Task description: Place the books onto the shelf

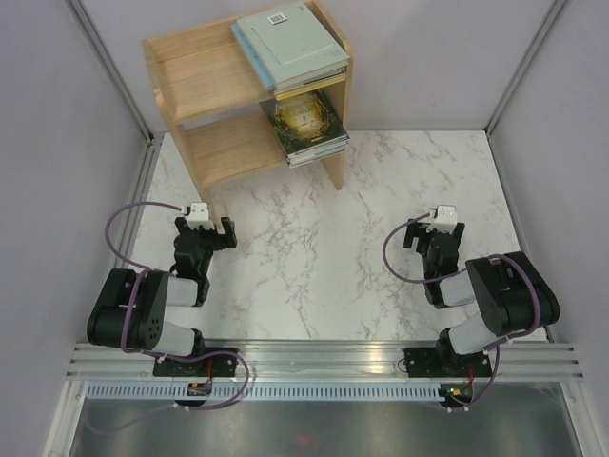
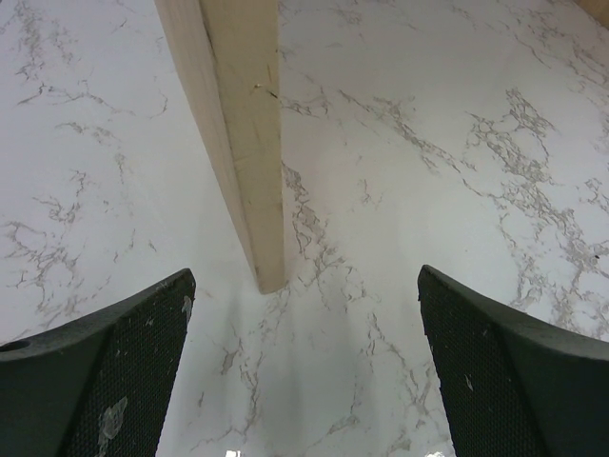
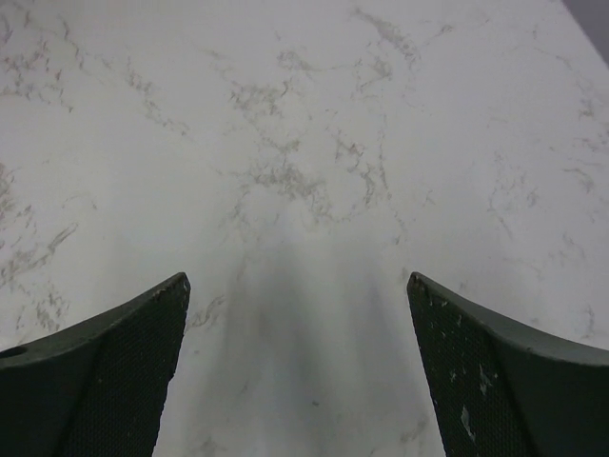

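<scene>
The light wood shelf [image 1: 205, 90] stands at the back of the marble table. A stack of books with a pale grey-green cover on top [image 1: 290, 45] lies on its upper tier, at the right end. A second stack topped by a dark green-gold cover [image 1: 306, 122] rests on the lower tier beneath it. My left gripper [image 1: 211, 228] hovers open just in front of the shelf's left side panel [image 2: 238, 133], nothing between its fingers. My right gripper [image 1: 435, 231] is open over bare marble at the right, empty too.
Grey walls with metal corner posts [image 1: 119, 81] close in the table on three sides. An aluminium rail [image 1: 324, 360] carries both arm bases along the near edge. Purple cables [image 1: 128, 214] loop beside each arm.
</scene>
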